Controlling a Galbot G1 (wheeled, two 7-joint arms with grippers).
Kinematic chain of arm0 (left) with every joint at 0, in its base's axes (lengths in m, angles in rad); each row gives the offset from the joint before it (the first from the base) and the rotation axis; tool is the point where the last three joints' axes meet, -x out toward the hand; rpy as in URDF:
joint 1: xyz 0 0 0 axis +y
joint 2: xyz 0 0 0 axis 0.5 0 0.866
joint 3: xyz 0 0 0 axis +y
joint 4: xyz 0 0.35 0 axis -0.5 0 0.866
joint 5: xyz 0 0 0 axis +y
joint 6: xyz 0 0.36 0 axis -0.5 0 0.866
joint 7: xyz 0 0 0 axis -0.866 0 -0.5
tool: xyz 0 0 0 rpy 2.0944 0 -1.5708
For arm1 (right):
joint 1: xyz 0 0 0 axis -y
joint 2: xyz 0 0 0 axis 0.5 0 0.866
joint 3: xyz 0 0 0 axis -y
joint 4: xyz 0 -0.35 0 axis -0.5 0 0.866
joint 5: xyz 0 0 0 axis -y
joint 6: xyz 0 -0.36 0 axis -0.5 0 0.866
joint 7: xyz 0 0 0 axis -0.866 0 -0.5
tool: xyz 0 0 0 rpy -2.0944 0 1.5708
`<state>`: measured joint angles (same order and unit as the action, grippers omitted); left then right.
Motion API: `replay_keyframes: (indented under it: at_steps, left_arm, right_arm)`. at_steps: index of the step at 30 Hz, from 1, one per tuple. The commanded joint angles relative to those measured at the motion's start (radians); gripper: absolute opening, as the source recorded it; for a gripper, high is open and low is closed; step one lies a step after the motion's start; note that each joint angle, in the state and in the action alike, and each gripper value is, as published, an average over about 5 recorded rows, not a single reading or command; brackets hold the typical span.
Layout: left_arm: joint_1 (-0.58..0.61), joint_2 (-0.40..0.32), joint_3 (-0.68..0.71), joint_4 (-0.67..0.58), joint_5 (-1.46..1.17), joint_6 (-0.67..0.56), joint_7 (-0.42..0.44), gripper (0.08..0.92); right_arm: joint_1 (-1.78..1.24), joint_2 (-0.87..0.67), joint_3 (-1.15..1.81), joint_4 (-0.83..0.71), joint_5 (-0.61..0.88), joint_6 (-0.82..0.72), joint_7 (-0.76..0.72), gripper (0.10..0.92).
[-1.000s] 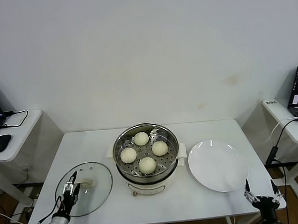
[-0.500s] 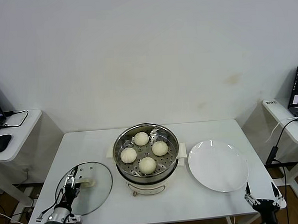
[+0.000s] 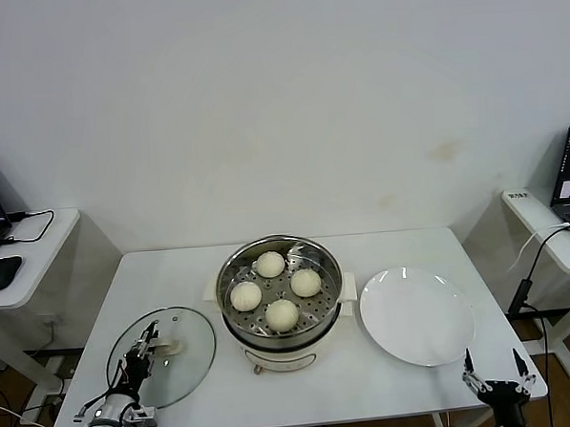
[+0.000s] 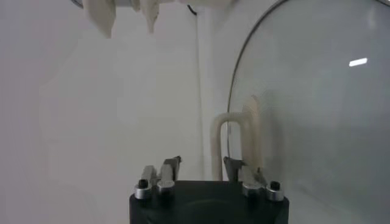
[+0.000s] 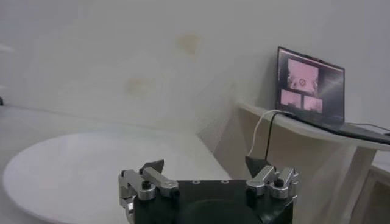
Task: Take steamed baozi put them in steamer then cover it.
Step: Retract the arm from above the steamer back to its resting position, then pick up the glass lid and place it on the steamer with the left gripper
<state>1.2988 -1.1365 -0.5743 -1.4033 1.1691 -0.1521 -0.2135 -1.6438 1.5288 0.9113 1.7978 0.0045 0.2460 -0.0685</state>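
Lid (image 3: 162,358) is lying flat at the table's (image 3: 370,381) front-left corner, just left of the steamer (image 3: 281,292), which is sitting mid-table with all four buns (image 3: 282,314) already inside. Covering is the step in hand.

Lid handle (image 3: 168,350) is standing up from the glass centre. In the left wrist view I am seeing the handle (image 4: 234,143) as a pale arch ahead of the left gripper (image 4: 201,165), toward the right finger. The arch looks to be running across the gripper's pointing direction, so the fingers are not bracketing its thin width. The jaws are partly drawn in; I cannot confirm that both pads are bearing on it yet, so I am not calling it gripped.

From the head view, left gripper (image 3: 141,353) is hanging over the lid's near-left part, fingertips at the handle. Steamer is lying to its right and slightly farther back; any lift will need to travel that way.

Right gripper (image 3: 497,374) is idling, jaws wide and empty, off the front-right corner beside the plate (image 3: 417,316). Left arm is clearly the nearer one.
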Motion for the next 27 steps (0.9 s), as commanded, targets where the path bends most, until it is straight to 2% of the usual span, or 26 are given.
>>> replay_keyframes:
  at_steps: [1, 6, 9, 17, 27]
  left_arm:
    - [-0.006, 0.003, 0.004, 0.017, -0.040, -0.010, -0.010, 0.324]
    - [0.014, 0.002, -0.011, -0.019, -0.050, -0.017, -0.040, 0.172]
    - [0.046, 0.006, -0.033, -0.079, -0.044, 0.010, -0.050, 0.142]
    - [0.159, 0.026, -0.135, -0.298, -0.041, 0.126, -0.013, 0.142]
    - [0.232, 0.105, -0.267, -0.547, -0.172, 0.239, 0.163, 0.142]
  right_arm:
    - [-0.002, 0.002, -0.003, -0.001, -0.007, 0.003, 0.000, 0.823]
    - [-0.004, 0.003, -0.007, 0.000, -0.017, 0.008, 0.000, 0.823]
    - [-0.006, 0.004, -0.010, 0.004, -0.027, 0.013, 0.001, 0.823]
    - [-0.019, 0.003, -0.026, 0.023, -0.039, 0.019, 0.000, 0.823]
    - [-0.038, -0.007, -0.051, 0.047, -0.055, 0.023, -0.002, 0.823]
